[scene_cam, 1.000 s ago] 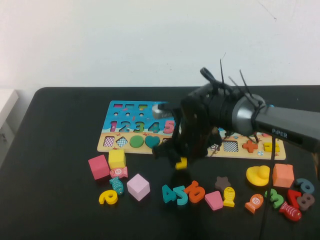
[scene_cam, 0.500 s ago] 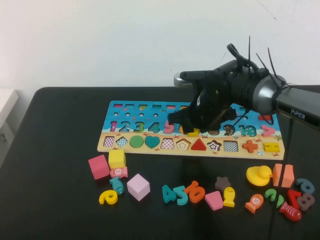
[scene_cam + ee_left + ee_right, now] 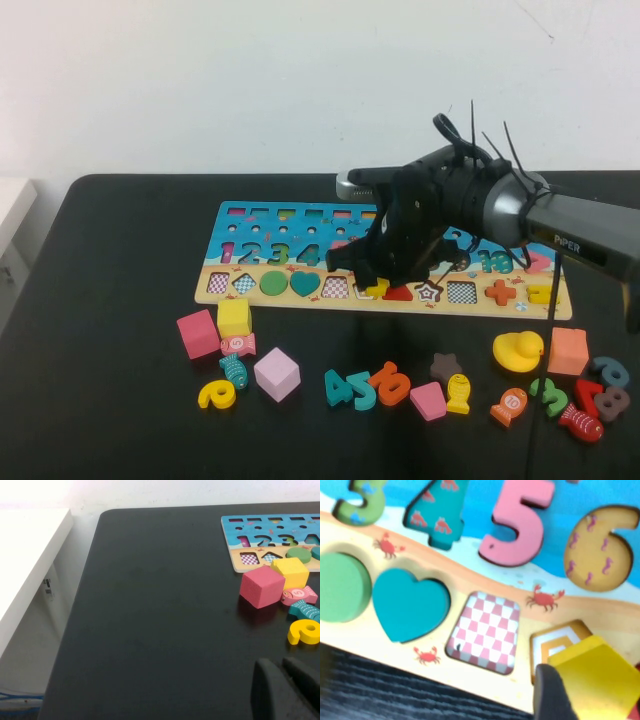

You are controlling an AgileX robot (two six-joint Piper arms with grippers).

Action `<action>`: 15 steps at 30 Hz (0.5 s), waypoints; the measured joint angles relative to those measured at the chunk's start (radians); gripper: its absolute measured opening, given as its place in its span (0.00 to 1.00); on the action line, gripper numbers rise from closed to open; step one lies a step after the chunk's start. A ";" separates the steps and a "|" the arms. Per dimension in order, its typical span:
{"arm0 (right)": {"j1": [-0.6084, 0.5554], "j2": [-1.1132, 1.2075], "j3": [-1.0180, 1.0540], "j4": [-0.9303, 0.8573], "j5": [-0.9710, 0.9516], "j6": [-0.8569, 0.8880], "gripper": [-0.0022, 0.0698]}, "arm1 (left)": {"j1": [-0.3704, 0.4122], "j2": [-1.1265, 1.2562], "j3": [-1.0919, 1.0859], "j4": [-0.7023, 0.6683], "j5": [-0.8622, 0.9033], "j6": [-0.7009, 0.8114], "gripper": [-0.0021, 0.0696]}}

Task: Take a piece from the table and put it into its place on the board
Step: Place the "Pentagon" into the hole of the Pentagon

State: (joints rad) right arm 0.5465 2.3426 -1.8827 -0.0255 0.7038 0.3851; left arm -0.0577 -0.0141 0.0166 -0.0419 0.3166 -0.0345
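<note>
My right gripper (image 3: pixel 376 286) hangs low over the sandy strip of the board (image 3: pixel 212 270), shut on the piece (image 3: pixel 379 291), a flat yellow pentagon. In the right wrist view the piece (image 3: pixel 600 675) sits tilted just over the striped pentagon recess (image 3: pixel 554 641), with one dark finger (image 3: pixel 552 696) against its edge; the other finger is hidden. The checkered recess (image 3: pixel 485 630) lies beside it. My left gripper (image 3: pixel 282 690) hovers over bare table (image 3: pixel 160 620) well in front of the board (image 3: pixel 234 536), fingers together and holding nothing.
Loose pieces lie in front of the board: pink cube (image 3: pixel 197 333), yellow cube (image 3: pixel 234 318), pale pink cube (image 3: pixel 276 374), numbers 4, 5, 6 (image 3: pixel 365 386), yellow duck (image 3: pixel 517 351), orange cube (image 3: pixel 567 351). A white shelf (image 3: pixel 25 565) stands beyond the table's left edge.
The right arm lifted the yellow piece from the table in front of the board, carried it over the board, and has now moved level over the pentagon recess. The left gripper's earlier state is not shown.
</note>
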 joint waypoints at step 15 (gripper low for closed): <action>0.012 0.060 -0.088 0.002 0.055 -0.002 0.54 | 0.000 0.000 0.000 0.000 0.000 0.000 0.03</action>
State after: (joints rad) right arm 0.5581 2.4023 -1.9703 -0.0233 0.7592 0.3829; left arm -0.0577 -0.0141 0.0166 -0.0419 0.3166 -0.0345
